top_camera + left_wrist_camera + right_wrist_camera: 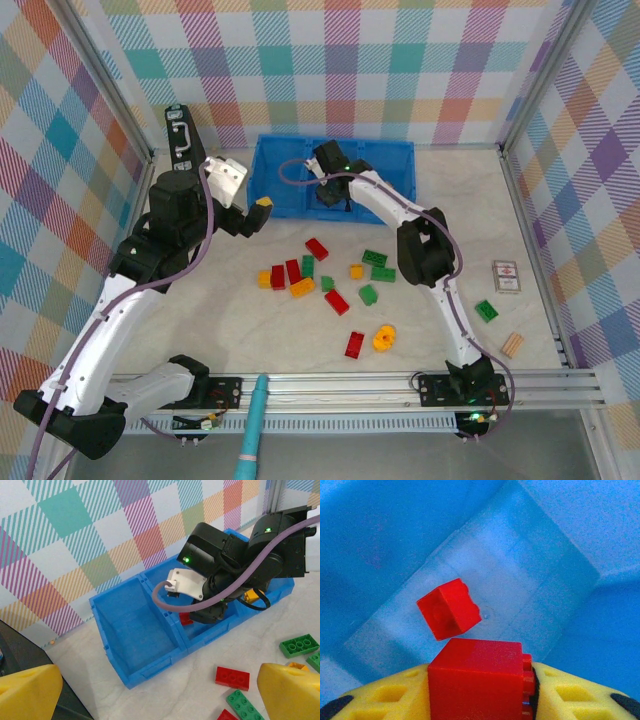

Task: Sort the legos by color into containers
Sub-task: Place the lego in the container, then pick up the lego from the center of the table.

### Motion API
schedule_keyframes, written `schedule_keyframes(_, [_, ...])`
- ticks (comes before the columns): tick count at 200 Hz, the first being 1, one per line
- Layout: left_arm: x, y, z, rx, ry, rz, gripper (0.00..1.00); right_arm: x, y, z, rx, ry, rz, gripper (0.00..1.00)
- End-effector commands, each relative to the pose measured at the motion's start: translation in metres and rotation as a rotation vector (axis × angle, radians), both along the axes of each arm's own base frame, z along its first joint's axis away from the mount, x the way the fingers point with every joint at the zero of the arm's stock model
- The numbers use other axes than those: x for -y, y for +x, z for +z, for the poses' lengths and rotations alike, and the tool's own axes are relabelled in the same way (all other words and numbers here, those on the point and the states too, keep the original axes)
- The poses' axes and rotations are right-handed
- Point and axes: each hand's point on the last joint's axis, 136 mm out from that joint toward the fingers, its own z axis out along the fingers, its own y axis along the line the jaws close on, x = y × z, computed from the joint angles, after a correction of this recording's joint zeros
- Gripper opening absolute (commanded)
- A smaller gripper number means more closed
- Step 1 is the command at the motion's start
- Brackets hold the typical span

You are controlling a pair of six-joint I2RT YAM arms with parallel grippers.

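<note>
The blue tray (395,150) stands at the back centre. My right gripper (328,195) reaches down into its middle compartment. In the right wrist view its yellow fingers (385,697) hold a red brick (477,680), with a thin dark gap at the studded side. Another red brick (449,608) lies on the tray floor just beyond. My left gripper (252,215) hovers open and empty in front of the tray's left end (130,630), whose compartment is bare. Red (317,248), green (375,258) and orange (302,288) legos and an orange gear piece (383,339) lie scattered mid-table.
A black case with a handle (180,135) lies at the back left. To the right lie a white card (507,277), a lone green brick (486,310) and a tan wooden block (512,345). A teal tool (250,440) crosses the front rail.
</note>
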Motion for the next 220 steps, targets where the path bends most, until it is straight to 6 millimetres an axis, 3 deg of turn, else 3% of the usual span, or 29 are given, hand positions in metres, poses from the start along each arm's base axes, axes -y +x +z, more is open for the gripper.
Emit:
schedule_keyframes(1, [-0.004,-0.006,0.018,0.046,-0.023,-0.001,1.0,-0.001,-0.009,0.001,-0.021,0.006,0.003,0.51])
schedule_keyframes(71, [-0.004,-0.012,0.022,0.06,-0.045,-0.011,1.0,-0.007,-0.027,0.054,-0.028,0.108,0.029,0.64])
schedule_keyframes(114, [-0.004,-0.016,0.026,0.071,-0.06,-0.02,1.0,-0.017,-0.067,0.089,-0.105,0.257,0.037,0.65])
schedule_keyframes(160, [-0.004,-0.021,0.03,0.082,-0.073,-0.026,1.0,-0.03,-0.124,0.072,-0.265,0.41,0.039,0.7])
schedule_keyframes(220, [-0.004,-0.023,0.031,0.085,-0.08,-0.034,1.0,-0.05,-0.157,0.032,-0.408,0.503,0.009,0.8])
